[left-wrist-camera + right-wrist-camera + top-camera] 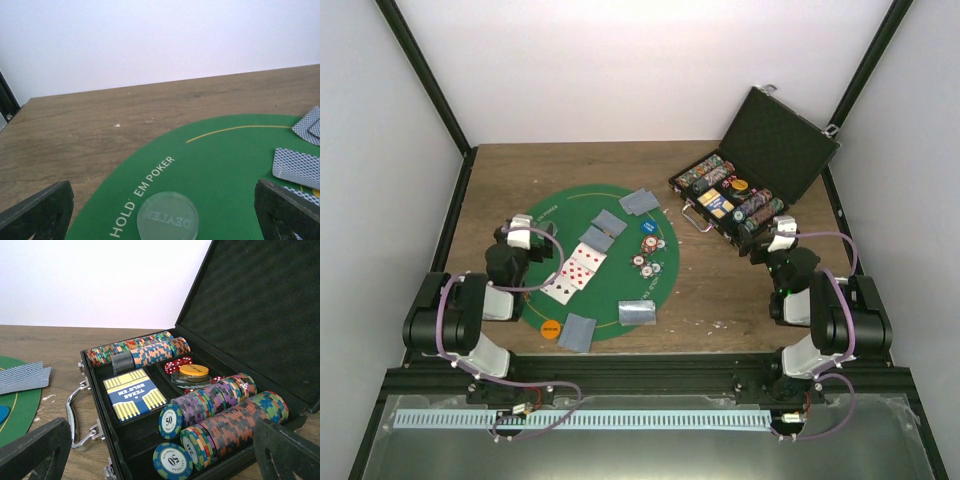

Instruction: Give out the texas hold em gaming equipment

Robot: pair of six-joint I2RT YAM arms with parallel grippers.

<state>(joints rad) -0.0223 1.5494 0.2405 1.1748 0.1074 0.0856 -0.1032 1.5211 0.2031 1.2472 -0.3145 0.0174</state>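
Face-up playing cards [575, 270] lie in a row on the green mat [610, 195], with face-down cards [640, 201] around them. A few loose poker chips [648, 262] sit beside a blue disc [649, 227]; an orange disc [550, 327] lies at the mat's near left. My left gripper [525, 232] [162, 187] hangs open over the mat's left edge, just above a clear dealer disc [167, 216]. My right gripper [780, 235] [161, 424] is open in front of the case, facing rows of poker chips [230, 410]. Neither holds anything.
The black case [780, 150] [260, 315] stands open at the back right, its lid raised. Inside are a blue card box [134, 394], red dice [177, 365] and an orange disc [194, 370]. Its metal handle [72, 415] points toward the mat.
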